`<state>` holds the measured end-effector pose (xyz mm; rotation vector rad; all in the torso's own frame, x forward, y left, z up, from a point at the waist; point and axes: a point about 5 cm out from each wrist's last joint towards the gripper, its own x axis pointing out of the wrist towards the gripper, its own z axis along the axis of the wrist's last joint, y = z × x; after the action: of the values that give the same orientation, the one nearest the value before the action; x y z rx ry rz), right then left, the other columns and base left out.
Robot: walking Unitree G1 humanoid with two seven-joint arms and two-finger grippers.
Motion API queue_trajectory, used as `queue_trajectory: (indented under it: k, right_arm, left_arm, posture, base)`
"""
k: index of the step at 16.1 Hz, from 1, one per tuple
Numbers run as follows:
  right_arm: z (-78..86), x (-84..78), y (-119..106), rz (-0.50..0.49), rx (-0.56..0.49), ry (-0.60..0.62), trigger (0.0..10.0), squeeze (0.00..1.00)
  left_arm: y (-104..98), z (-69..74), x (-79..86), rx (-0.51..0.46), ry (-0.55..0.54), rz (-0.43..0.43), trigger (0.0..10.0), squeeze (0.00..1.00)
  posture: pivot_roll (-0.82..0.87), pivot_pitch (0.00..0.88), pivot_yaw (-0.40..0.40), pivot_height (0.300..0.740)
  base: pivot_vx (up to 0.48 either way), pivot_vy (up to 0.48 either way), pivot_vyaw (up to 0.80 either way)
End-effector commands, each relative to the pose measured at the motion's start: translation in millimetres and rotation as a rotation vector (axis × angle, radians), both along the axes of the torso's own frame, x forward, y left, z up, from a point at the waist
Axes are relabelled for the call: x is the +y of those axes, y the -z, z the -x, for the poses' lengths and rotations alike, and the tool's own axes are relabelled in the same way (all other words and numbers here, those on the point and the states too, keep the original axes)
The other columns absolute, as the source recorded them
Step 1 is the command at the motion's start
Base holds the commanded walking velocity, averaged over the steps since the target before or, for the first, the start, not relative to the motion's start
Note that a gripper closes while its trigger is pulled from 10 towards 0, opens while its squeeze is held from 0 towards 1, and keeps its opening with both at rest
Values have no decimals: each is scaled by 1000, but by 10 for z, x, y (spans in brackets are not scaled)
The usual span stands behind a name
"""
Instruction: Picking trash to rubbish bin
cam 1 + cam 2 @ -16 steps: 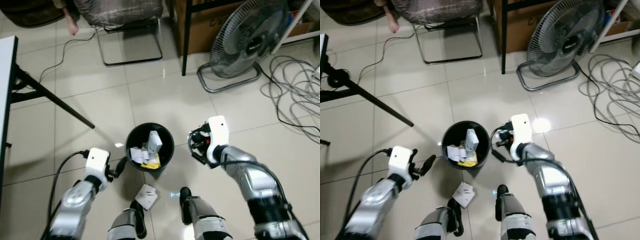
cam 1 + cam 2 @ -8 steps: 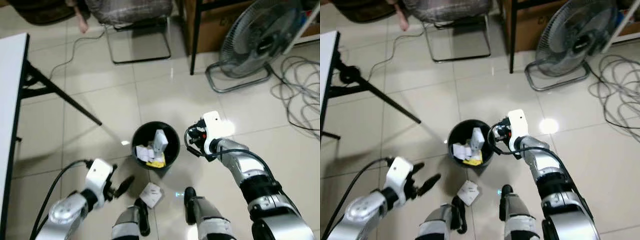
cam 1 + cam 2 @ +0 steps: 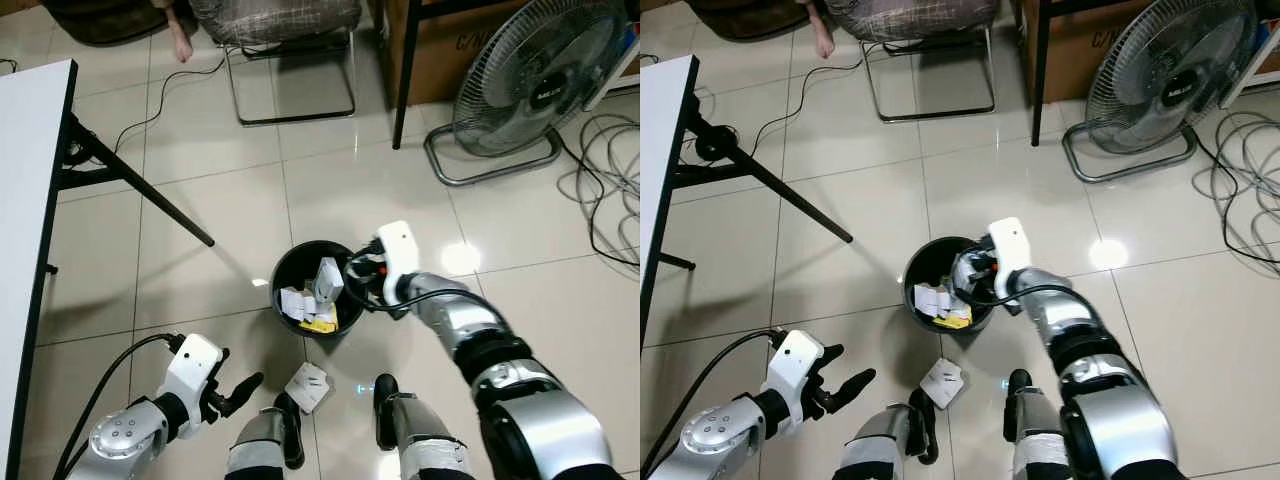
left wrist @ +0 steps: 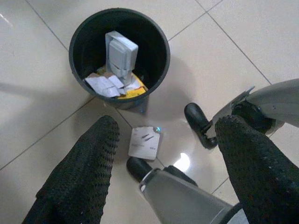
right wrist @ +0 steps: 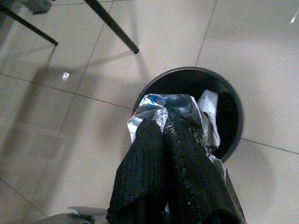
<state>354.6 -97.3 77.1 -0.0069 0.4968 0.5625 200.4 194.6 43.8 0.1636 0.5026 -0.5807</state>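
My right gripper (image 5: 163, 128) is pinched tight on a crinkled silver foil wrapper (image 5: 154, 109), above the round black bin's (image 3: 925, 262) rim for dropping. My left gripper (image 4: 161, 140) hangs spread, empty, off to the left of the white paper scrap (image 4: 145, 142).

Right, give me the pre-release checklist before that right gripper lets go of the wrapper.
1. Right gripper shut on the silver wrapper: ok.
2. Wrapper over the black bin opening: ok in the right eye view; the right wrist view puts part of it at the rim, so cannot tell if it all clears.
3. Room in the bin for more: ok, trash sits low.
4. Left gripper open and apart from the bin: ok.
5. White paper scrap on the floor by the feet: not ok, not yet binned.
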Motion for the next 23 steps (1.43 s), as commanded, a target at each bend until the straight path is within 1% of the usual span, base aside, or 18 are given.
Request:
queue_trajectory:
  k: [1, 2, 3, 5, 7, 9, 10, 12, 13, 14, 20, 23]
  right_arm:
    - [37, 108, 55, -20, 20, -25, 10000, 0]
    - [32, 142, 46, -26, 17, -29, 10000, 0]
    - [14, 232, 18, -24, 5, -43, 10000, 0]
    - [-1, 344, -44, -51, -17, -82, 10000, 0]
    - [-2, 384, -66, -78, -30, -98, 10000, 0]
    - [5, 432, -88, -133, -35, -114, 10000, 0]
    - [19, 470, -99, -181, -32, -137, 10000, 0]
    - [33, 481, -86, -181, -36, -146, 10000, 0]
    - [38, 480, -78, -197, -35, -139, 10000, 608]
    - [44, 484, -74, -204, -31, -146, 10000, 1000]
    - [34, 455, -81, -203, -39, -148, 10000, 1000]
    - [36, 409, -59, -201, -35, -138, 10000, 1000]
  left_arm:
    - [34, 65, 45, 31, 1, -19, 10000, 0]
    - [33, 64, 47, 32, 1, -19, 10000, 0]
    - [25, 62, 46, 33, 1, -22, 10000, 0]
    - [27, 69, 31, 36, 6, -20, 10000, 0]
    - [34, 70, 21, 38, 8, -20, 10000, 0]
    - [41, 68, 12, 40, 10, -18, 10000, 0]
    - [38, 67, -2, 40, 13, -15, 10000, 0]
    - [52, 70, -9, 43, 15, -15, 10000, 0]
    - [58, 69, -13, 44, 16, -15, 10000, 0]
    - [58, 68, -13, 44, 17, -14, 10000, 0]
    - [82, 92, -26, 51, 19, -12, 10000, 0]
    - [84, 80, -29, 46, 15, -11, 10000, 0]
  posture:
    - [38, 376, 146, 740]
    - [38, 377, 145, 740]
    - [39, 377, 146, 740]
    - [40, 379, 148, 740]
    - [37, 380, 148, 740]
    - [36, 381, 147, 740]
    - [36, 382, 147, 740]
    - [32, 382, 148, 740]
    - [32, 382, 148, 740]
    - [32, 382, 148, 740]
    - [32, 382, 148, 740]
    - [32, 382, 148, 740]
  base:
    - [0, 0, 0]
    - [0, 0, 0]
    - [0, 0, 0]
    - [0, 0, 0]
    - [0, 0, 0]
    - [0, 0, 0]
    - [0, 0, 0]
    - [0, 0, 0]
    - [0, 0, 0]
    - [0, 0, 0]
    - [0, 0, 0]
    - [0, 0, 0]
